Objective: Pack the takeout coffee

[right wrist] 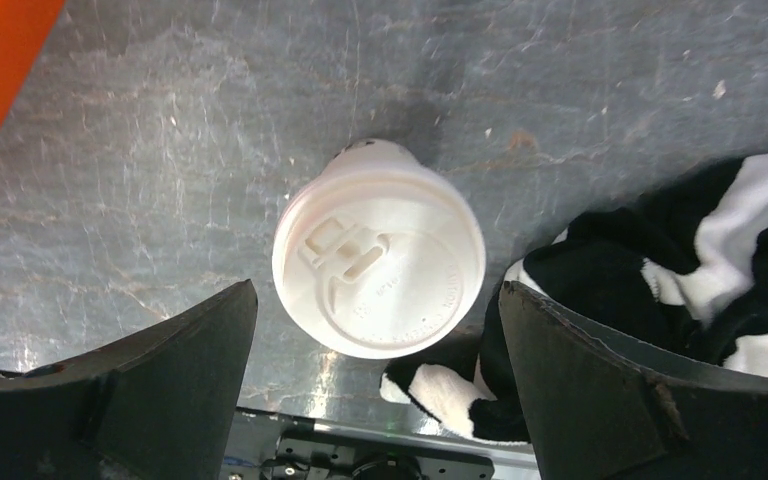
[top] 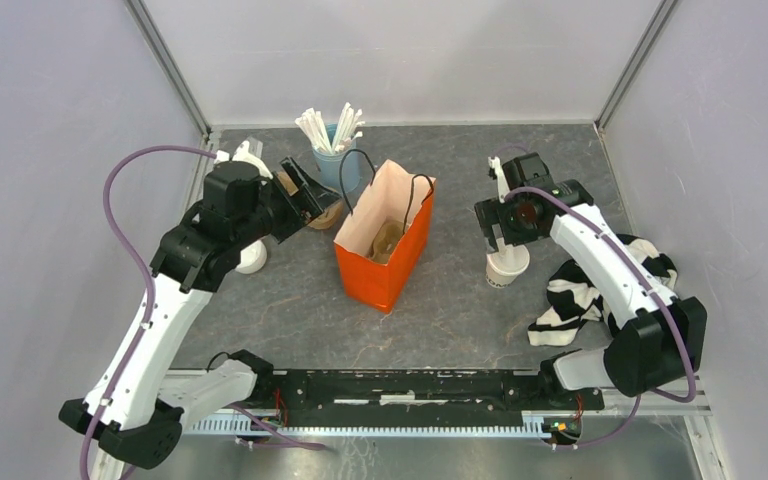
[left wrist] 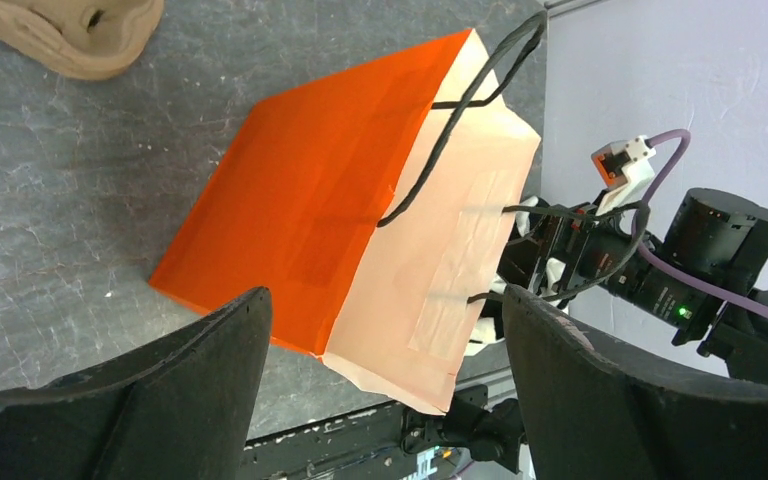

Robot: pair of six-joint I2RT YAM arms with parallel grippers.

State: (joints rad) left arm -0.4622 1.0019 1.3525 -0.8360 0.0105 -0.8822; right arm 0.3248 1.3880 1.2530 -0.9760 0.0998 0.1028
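Risk: I see right pincer (right wrist: pixel 377 330) released above takeout coffee (right wrist: pixel 378 262); off-centre closing could tip it or snag striped cloth (right wrist: pixel 680 260); left pincer (left wrist: pixel 385 330) released beside orange bag (left wrist: pixel 300 210).

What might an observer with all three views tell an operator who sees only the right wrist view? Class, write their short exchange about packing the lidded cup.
Operator: The takeout coffee sits between my right gripper's open fingers. Where's the bag?
Observer: The orange bag stands upright on the cup's left in the top view, mouth open upward.
Operator: Is the bag empty?
Observer: No, a tan item already lies at its bottom.
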